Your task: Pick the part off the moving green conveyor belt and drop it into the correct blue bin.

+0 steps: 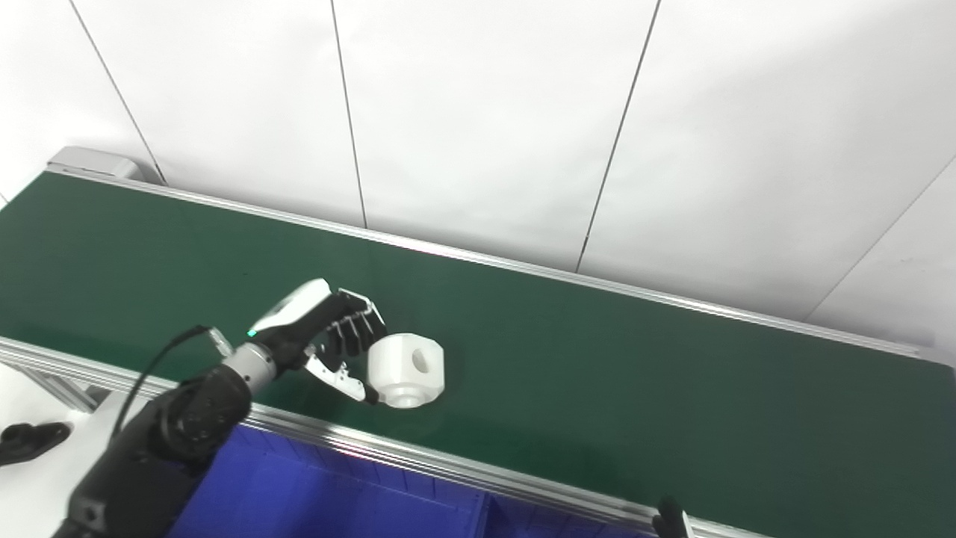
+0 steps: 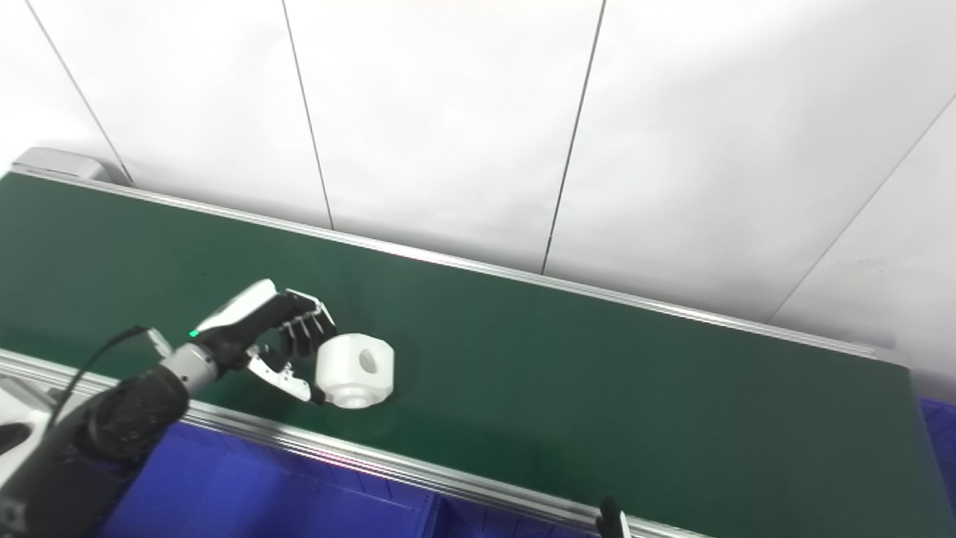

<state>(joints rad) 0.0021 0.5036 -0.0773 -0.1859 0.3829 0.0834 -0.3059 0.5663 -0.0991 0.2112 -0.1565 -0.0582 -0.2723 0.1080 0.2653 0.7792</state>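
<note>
Only a dark tip of the right hand (image 1: 670,515) shows at the bottom edge; I cannot tell its state. The left hand (image 1: 328,332), fingers apart, touches the white plastic part with a round hole (image 1: 407,368) on the green conveyor belt (image 1: 635,373). Blue plastic bin (image 1: 314,493) below, white panelled wall (image 1: 485,112) behind.

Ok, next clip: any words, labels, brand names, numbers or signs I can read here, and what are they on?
None can be read in either view.
White plastic part with a round hole: no marking.
Green conveyor belt and its aluminium rail: plain.
Blue bin: no label in the part shown.
Left hand: only a small green light at the wrist, no lettering.
White wall panels: bare.
</note>
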